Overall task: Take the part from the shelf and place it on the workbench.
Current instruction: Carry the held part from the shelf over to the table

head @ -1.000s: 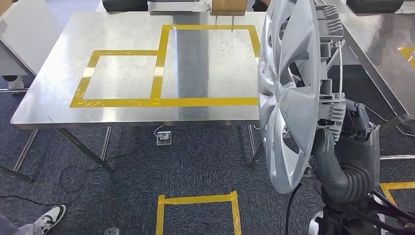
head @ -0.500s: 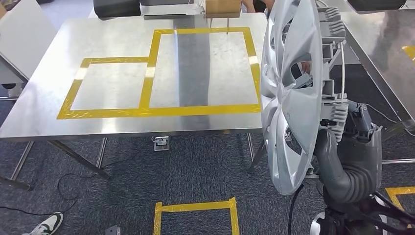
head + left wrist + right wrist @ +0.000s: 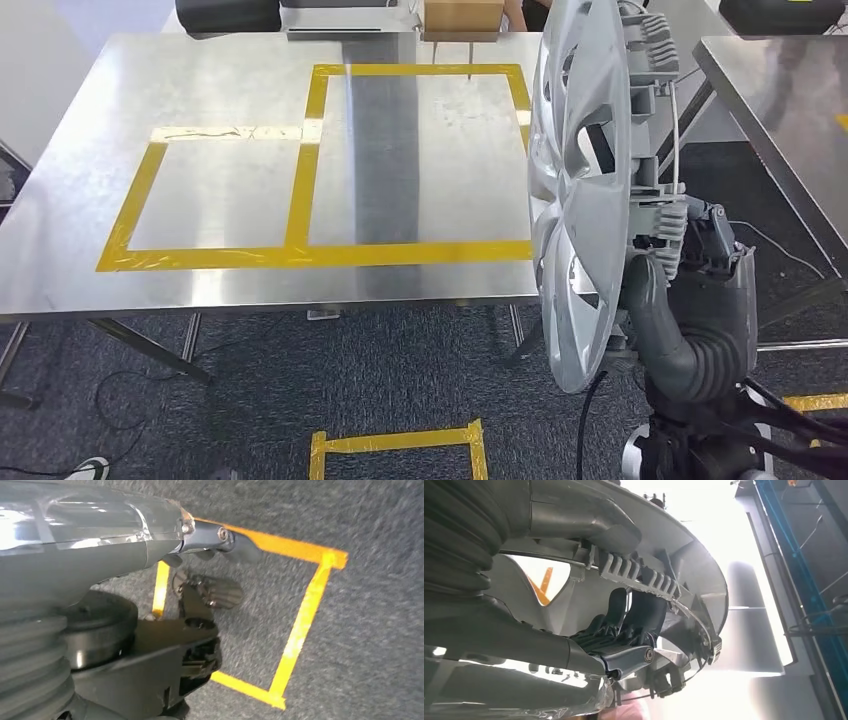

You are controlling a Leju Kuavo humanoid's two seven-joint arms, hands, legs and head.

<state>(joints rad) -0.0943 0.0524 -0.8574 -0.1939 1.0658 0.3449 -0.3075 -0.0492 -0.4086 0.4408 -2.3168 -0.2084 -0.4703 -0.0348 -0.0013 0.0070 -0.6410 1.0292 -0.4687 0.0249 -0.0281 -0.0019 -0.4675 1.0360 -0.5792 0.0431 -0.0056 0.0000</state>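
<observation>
The part is a silver wheel cover (image 3: 580, 200), held upright on its edge in front of me, to the right of the workbench (image 3: 230, 100). My right hand (image 3: 690, 300) grips it from behind above its lower rim, with dark fingers (image 3: 634, 615) hooked through an opening in the wheel cover's ribbed back (image 3: 684, 545). The cover hangs over the floor, just off the steel bench's near right corner and not touching it. Yellow tape outlines (image 3: 300, 255) mark two boxes on the benchtop. My left hand (image 3: 215, 535) hangs low over the carpet, a finger stretched out, holding nothing.
A second steel table (image 3: 790, 90) stands at the right, a narrow gap away. A cardboard box (image 3: 462, 15) sits past the bench's far edge. A yellow tape square (image 3: 400, 440) marks the dark carpet in front of me, and cables trail under the bench.
The whole view has shifted: the bench now sits lower and further left in the picture and looks nearer. The wheel cover stays in my right hand's grip.
</observation>
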